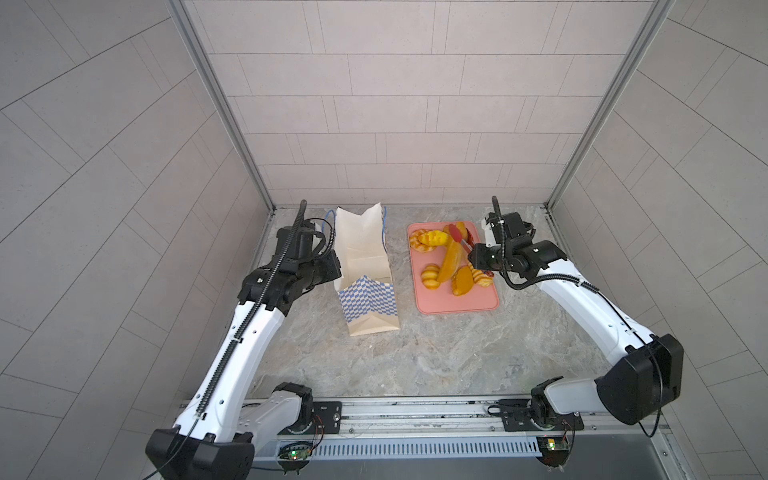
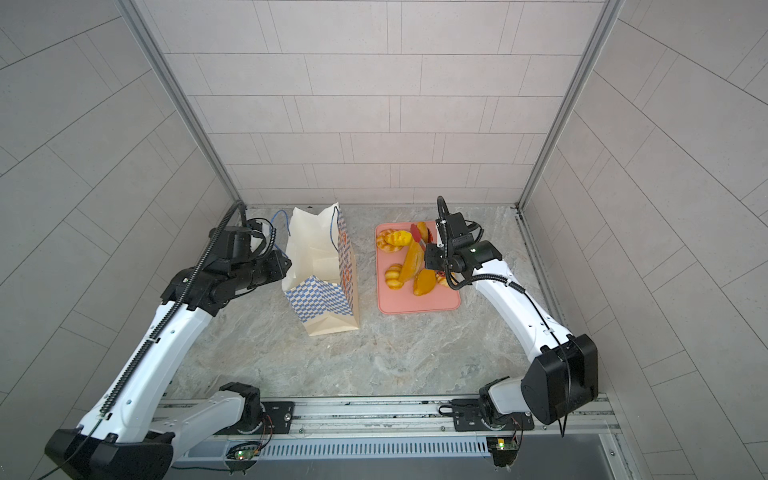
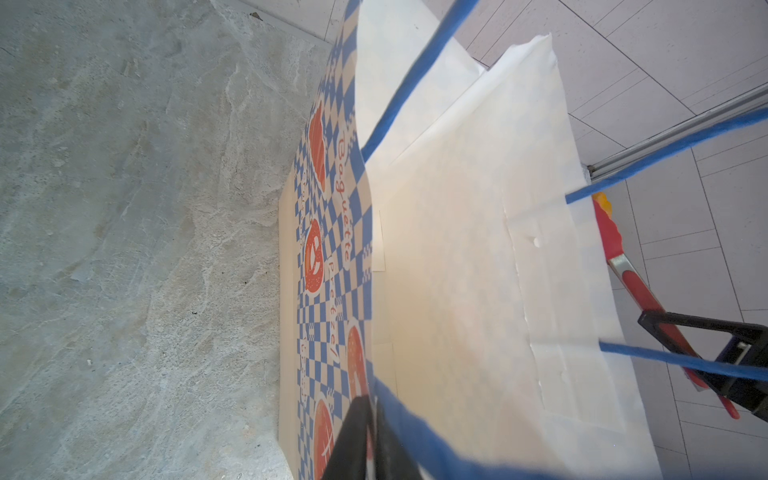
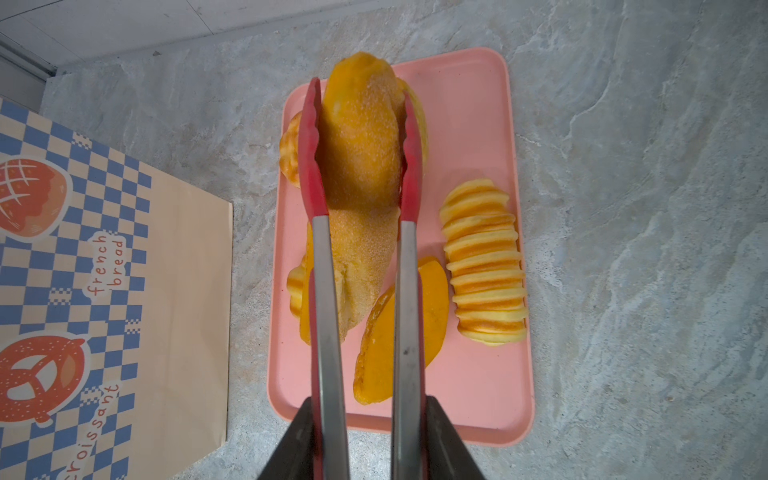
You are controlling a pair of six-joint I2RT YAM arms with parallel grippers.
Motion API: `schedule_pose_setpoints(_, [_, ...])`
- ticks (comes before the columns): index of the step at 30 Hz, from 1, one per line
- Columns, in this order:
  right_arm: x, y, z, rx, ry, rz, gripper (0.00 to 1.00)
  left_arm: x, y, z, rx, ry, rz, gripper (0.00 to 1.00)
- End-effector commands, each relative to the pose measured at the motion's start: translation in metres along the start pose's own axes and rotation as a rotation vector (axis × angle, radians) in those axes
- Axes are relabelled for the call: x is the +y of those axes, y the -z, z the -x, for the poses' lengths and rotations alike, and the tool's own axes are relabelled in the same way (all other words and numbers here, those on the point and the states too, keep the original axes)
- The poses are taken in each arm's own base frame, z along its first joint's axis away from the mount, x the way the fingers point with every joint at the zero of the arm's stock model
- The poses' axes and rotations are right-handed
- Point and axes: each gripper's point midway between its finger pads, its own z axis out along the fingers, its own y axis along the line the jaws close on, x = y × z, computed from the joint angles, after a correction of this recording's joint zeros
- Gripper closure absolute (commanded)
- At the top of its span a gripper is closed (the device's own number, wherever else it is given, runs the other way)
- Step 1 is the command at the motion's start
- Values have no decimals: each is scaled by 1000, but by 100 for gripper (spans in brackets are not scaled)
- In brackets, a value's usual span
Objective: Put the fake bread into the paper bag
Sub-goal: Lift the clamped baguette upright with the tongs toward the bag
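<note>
the right gripper [image 4: 370, 419] is squeezing the tongs [image 4: 322, 270], their 2 red tips clamping the baguette [image 4: 361, 166] among the fake bread [image 4: 482, 266] on the pink tray [image 4: 469, 104]. the left gripper [image 3: 371, 440] is pinching the rim of the upright paper bag [image 1: 365, 299], just beside the tray.

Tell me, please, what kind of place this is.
Probably a robot test cell set up like a bakery counter: two arms mounted on a rail, bare panel walls, and a tray of toy bread beside a bag.
</note>
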Motion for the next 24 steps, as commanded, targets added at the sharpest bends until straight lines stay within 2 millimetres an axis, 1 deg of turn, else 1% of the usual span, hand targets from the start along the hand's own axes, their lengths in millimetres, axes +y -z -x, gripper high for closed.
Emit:
schedule_pose_setpoints(1, [5,31,27,-107,9,13,63,1,1,-3,0,-9,3,87])
schedule_pose_setpoints(9, [16,59,46,-192,14,60,63,1,2,-2,-3,-9,3,86])
schedule_pose_setpoints(15, [22,86,63,-276,22,89,63,0,4,-1,-7,-8,2,74])
schedule_pose_setpoints(19, [30,106,76,-343,25,132,64,0,6,0,-13,-9,3,66])
schedule_pose_setpoints(24, [42,134,91,-429,29,195,64,0,9,0,-19,-11,4,64])
